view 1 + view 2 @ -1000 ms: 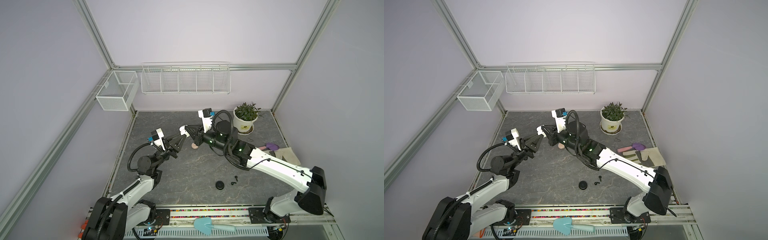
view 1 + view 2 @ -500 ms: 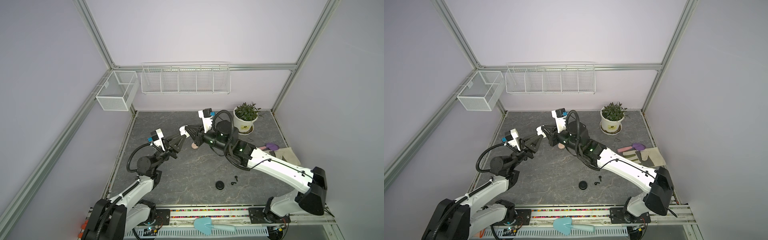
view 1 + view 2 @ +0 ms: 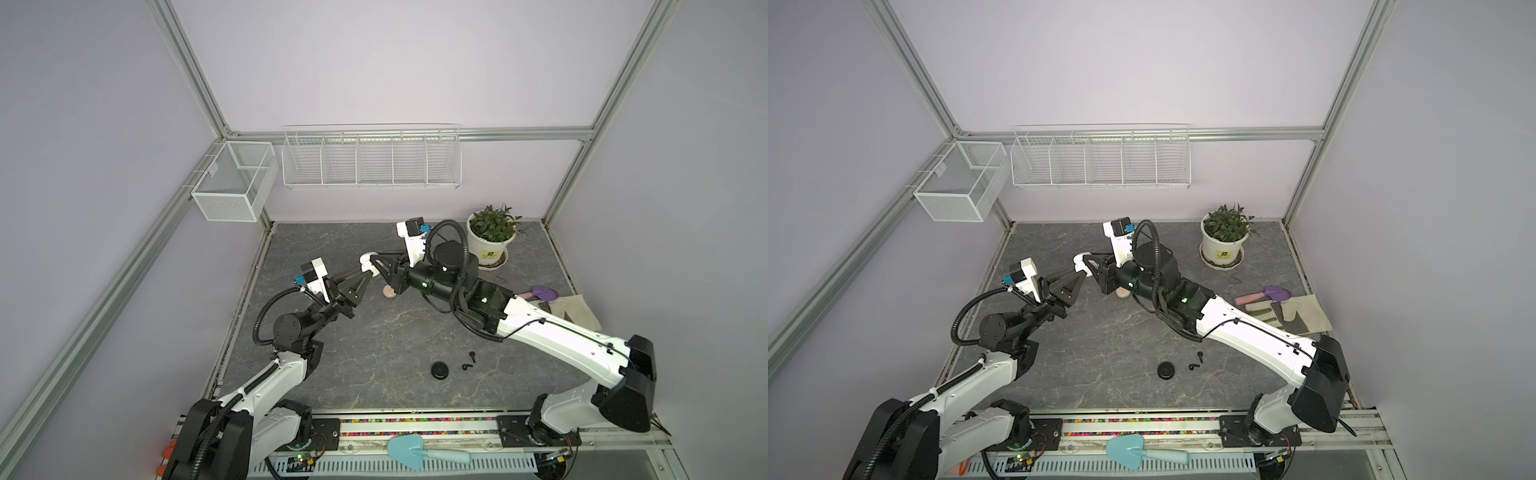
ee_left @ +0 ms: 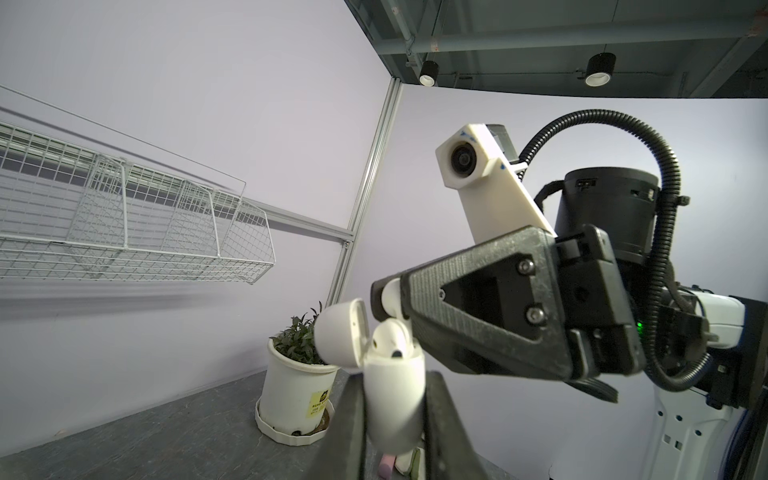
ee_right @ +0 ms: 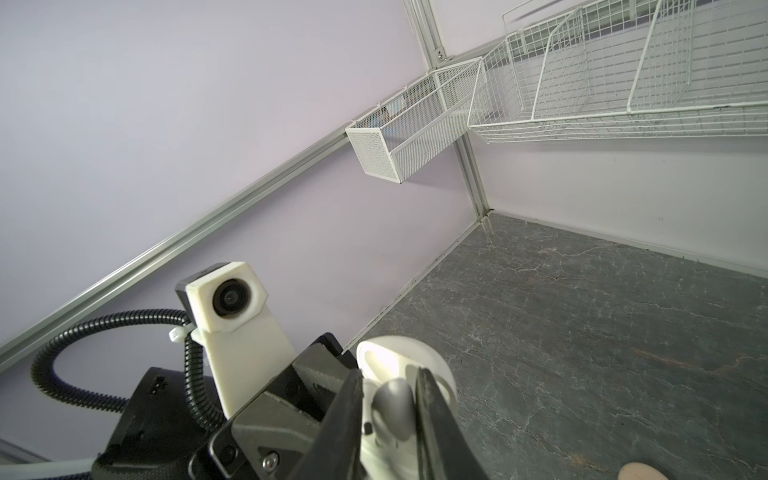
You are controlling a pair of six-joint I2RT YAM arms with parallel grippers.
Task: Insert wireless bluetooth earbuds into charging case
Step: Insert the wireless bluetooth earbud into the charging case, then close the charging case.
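Note:
My left gripper [image 4: 394, 384] is shut on a white charging case [image 4: 395, 403], held above the table with its lid [image 4: 343, 336] flipped open. A whitish earbud [image 4: 390, 336] sits in the case's open top. My right gripper [image 5: 388, 374] meets the case from the opposite side. Its jaws flank that earbud [image 5: 392, 401] with a thin gap on one side. In both top views the two grippers [image 3: 371, 271] [image 3: 1080, 270] touch tips at the case [image 3: 367, 261]. Two black earbuds [image 3: 469, 360] lie beside a black round case [image 3: 439, 370] near the table front.
A pinkish round case [image 3: 390, 292] lies under the right wrist. A potted plant [image 3: 492, 237] stands at the back right, with a purple trowel [image 3: 544, 293] and cloth gloves [image 3: 575, 309] at the right edge. Wire racks [image 3: 370, 160] hang on the back wall.
The right jaws have eased apart a little around the earbud. Both arms stay where they were.

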